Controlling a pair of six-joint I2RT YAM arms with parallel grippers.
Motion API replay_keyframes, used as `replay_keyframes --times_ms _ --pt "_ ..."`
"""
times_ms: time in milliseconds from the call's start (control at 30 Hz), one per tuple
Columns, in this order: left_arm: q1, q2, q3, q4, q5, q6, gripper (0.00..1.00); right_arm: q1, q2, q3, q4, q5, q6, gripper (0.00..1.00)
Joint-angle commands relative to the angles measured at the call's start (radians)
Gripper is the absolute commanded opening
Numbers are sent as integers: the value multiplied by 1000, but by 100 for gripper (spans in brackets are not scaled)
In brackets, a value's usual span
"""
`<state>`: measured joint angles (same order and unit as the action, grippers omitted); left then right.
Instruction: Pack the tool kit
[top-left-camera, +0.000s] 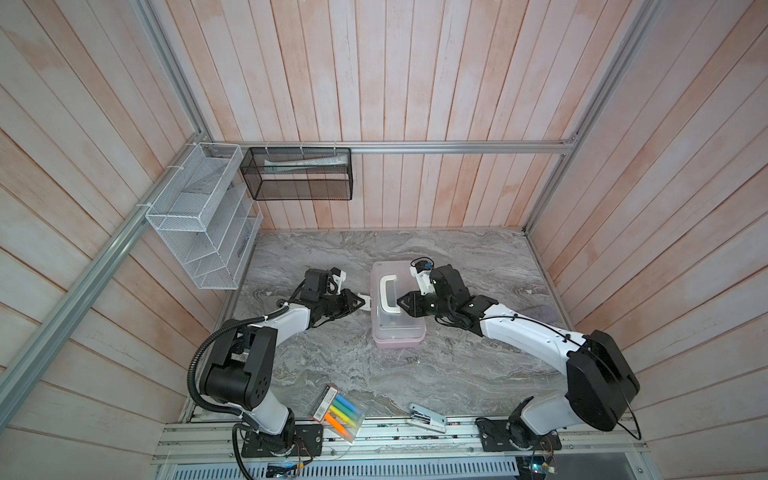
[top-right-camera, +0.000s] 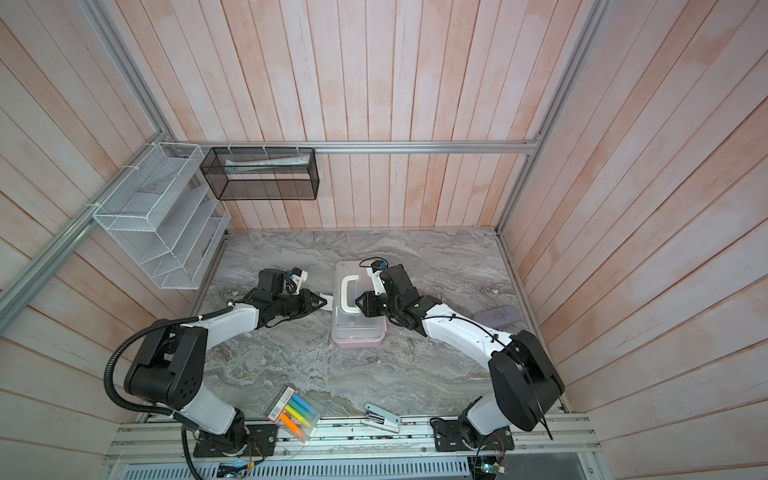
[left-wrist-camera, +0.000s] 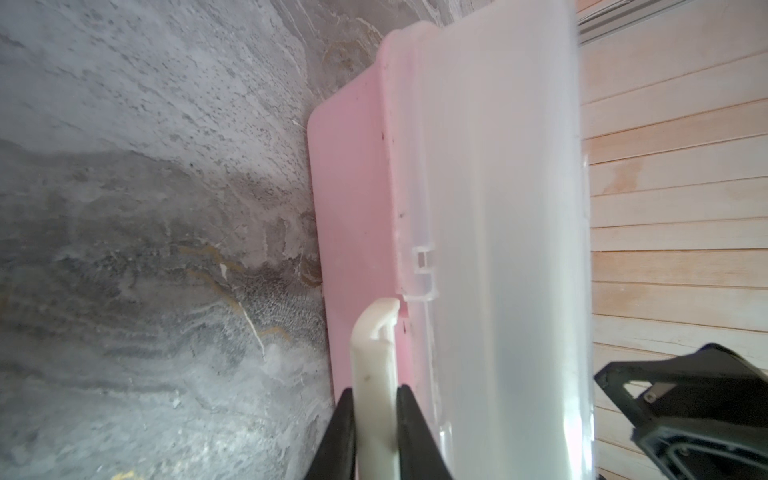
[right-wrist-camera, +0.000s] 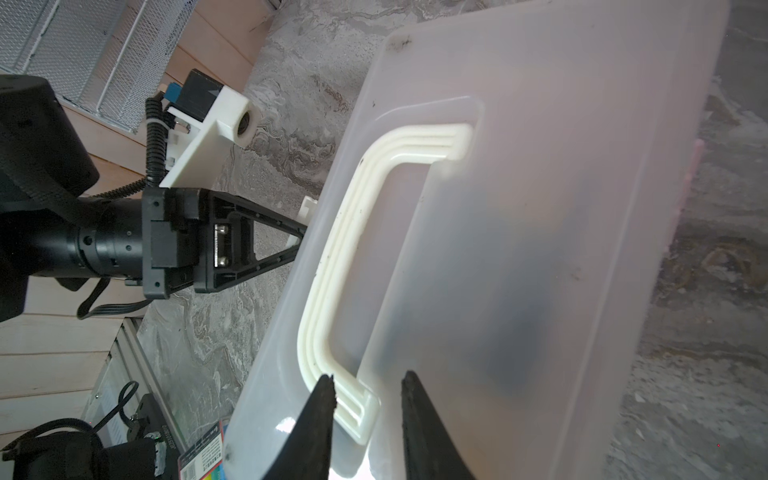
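Contents of tool kit (top-left-camera: 399, 332) blurred behind lid (right-wrist-camera: 540, 187).

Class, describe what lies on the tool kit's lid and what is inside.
On the lid: the flat white handle, the right gripper, jaws at its end. Inside: only blurred shadows; contents hidden.

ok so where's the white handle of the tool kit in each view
Top views: white handle lies flat on the translucent lid, between the two arms, in both top views.
Left wrist: not in view.
Right wrist: white handle runs along the lid to the right end effector.
Shared landmark: the translucent lid.
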<state>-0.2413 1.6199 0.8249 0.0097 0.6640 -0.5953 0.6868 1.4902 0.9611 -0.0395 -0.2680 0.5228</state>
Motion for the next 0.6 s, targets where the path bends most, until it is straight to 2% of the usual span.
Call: replay_keyframes --times_ms 0,233,567 --pt "1 -48 33 -9 48 11 20 -4 22 -18 -4 -16 -5 29" --pt "0 -79 38 -27 53 11 26 -4 28 -21 -1 -20 -4 28" --pt "-17 -57 45 -30 55 20 24 -5 39 -24 4 -17 -3 27"
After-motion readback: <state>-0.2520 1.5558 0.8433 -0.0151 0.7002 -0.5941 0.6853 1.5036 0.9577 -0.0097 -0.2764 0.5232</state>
